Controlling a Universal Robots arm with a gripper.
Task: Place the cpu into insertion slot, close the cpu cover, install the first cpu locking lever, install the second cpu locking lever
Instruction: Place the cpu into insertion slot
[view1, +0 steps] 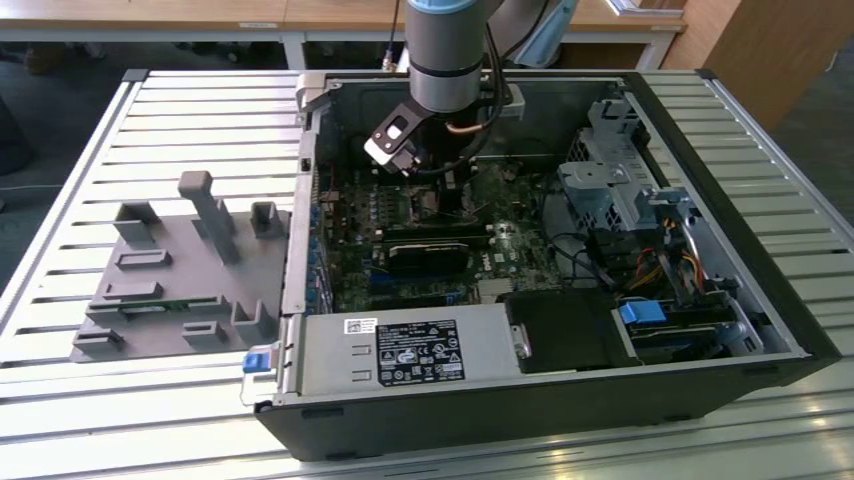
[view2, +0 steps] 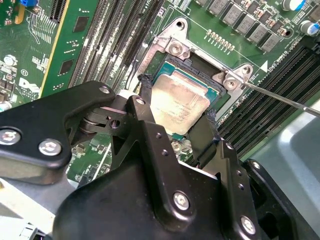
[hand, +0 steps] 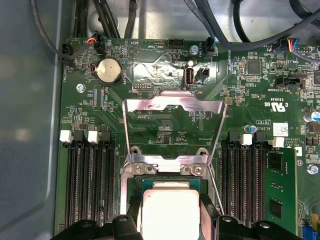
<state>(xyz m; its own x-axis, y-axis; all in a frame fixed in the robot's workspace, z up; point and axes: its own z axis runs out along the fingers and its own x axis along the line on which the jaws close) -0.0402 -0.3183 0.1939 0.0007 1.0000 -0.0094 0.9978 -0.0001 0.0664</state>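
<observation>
1. Slatted pale metal surface (view1: 200, 100) carries an open black computer case (view1: 534, 410). On the exterior view's left it also carries a grey moulded fixture (view1: 174, 280).
2. Inside the case, the green circuit board (hand: 240, 100) is dense with small parts. Long black memory slots (hand: 90, 185) run on either side of the socket.
3. The cpu cover (hand: 165, 161) is a thin, shiny steel frame with a large square window. It stands open, hinged back away from the insertion slot (view2: 200, 64), whose black square frame shows around the chip.
4. A thin steel locking lever (view2: 280, 97) juts straight out from the bracket at the slot's corner.
5. The grey arm (view1: 447, 50) reaches down almost upright into the case, with its wrist over the board.
6. The matte black fingers (view2: 206, 135) straddle the cpu (view2: 177, 105), a flat square with a brushed silver face. They are closed against two opposite edges, with no gap to be seen.
7. The cpu lies between the fingertips, within the slot's frame and square to it. Whether it is fully seated or just above I cannot tell.
</observation>
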